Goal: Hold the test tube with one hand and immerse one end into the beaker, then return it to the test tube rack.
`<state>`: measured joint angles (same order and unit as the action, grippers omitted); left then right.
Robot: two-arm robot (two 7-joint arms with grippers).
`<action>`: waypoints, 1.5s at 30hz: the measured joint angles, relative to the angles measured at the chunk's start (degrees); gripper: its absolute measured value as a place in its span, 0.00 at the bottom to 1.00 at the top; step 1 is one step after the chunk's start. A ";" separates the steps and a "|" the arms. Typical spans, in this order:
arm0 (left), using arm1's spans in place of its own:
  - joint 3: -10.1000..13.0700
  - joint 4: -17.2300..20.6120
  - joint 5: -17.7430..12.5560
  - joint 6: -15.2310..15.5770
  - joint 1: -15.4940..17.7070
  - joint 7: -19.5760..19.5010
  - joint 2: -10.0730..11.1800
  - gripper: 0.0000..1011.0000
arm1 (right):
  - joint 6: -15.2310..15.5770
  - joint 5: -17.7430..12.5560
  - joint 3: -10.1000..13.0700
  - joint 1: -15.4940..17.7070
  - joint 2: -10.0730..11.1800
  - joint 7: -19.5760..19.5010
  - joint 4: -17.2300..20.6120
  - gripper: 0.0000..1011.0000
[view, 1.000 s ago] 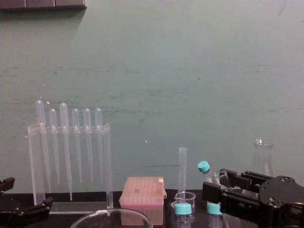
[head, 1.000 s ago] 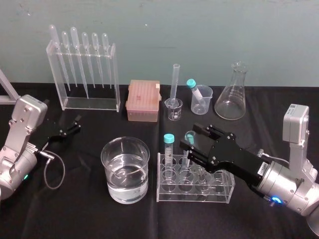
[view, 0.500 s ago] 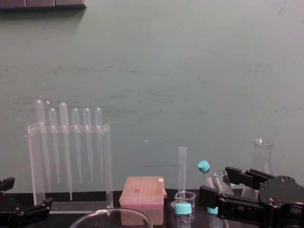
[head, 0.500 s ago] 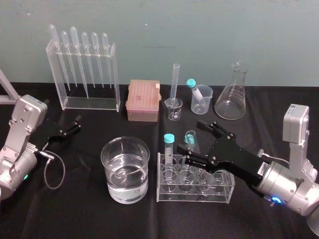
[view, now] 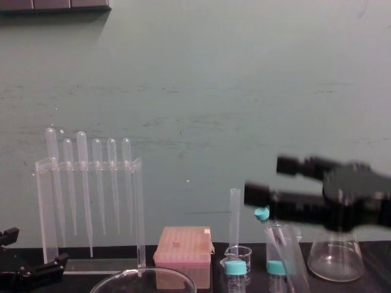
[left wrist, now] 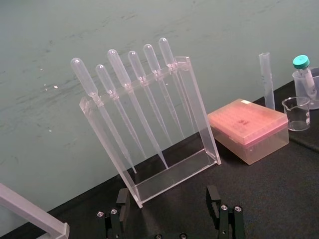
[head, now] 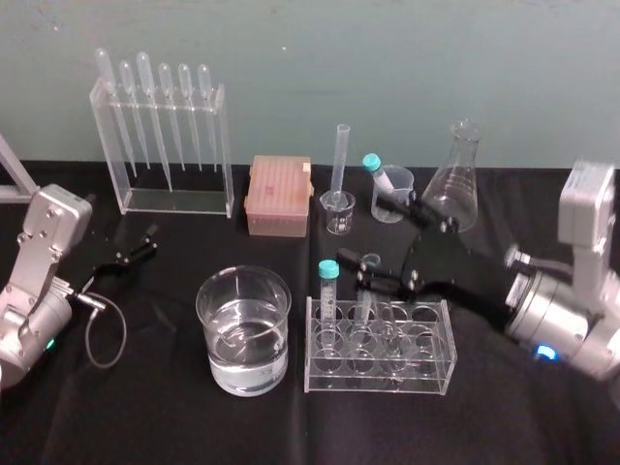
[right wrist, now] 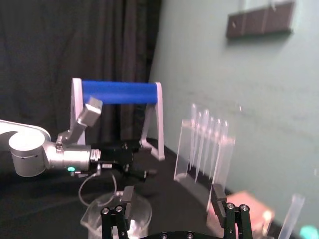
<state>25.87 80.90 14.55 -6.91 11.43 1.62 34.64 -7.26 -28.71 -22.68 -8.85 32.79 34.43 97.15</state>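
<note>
Both stand released: left gripper (head: 143, 247) idle, right gripper (head: 373, 237) rising above the racked test tube (head: 362, 308), seemingly having just let go of it.

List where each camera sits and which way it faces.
Head: up high, looking down at the table; both arms show, right tool open.
Chest: low, looking across at the wall; right tool at right.
Left wrist: behind the left tool, facing the pipette rack.
Right wrist: behind the right tool, facing the left arm.
Shared: every view catches the pipette rack.
</note>
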 joint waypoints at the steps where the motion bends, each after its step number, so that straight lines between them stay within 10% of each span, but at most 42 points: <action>1: 0.00 0.00 0.00 0.00 0.00 0.00 0.00 0.99 | 0.18 0.84 0.25 -0.51 0.64 -0.28 1.42 0.99; 8: 0.00 0.00 0.00 0.00 0.00 0.00 0.00 0.99 | 0.72 5.82 4.95 3.34 3.57 -7.94 9.87 0.99; 14: 0.00 0.00 0.00 0.00 0.00 0.00 0.00 0.99 | 2.79 8.47 13.72 14.32 5.12 -18.66 15.09 0.99; 19: -0.01 0.00 0.00 0.00 0.00 0.00 0.00 0.99 | 3.36 6.15 19.58 21.01 3.99 -22.00 12.90 0.99; 36: -0.01 0.00 0.00 0.00 0.00 0.00 0.00 0.99 | 6.72 0.00 19.52 13.76 -1.08 -16.02 -5.18 0.99; 45: 0.00 0.00 0.00 0.00 0.00 0.00 0.01 0.99 | 7.72 -0.53 18.39 11.39 -2.40 -13.91 -8.31 0.99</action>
<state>25.86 80.90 14.55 -6.90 11.43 1.62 34.65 0.45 -29.25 -4.29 2.54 30.38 20.52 88.84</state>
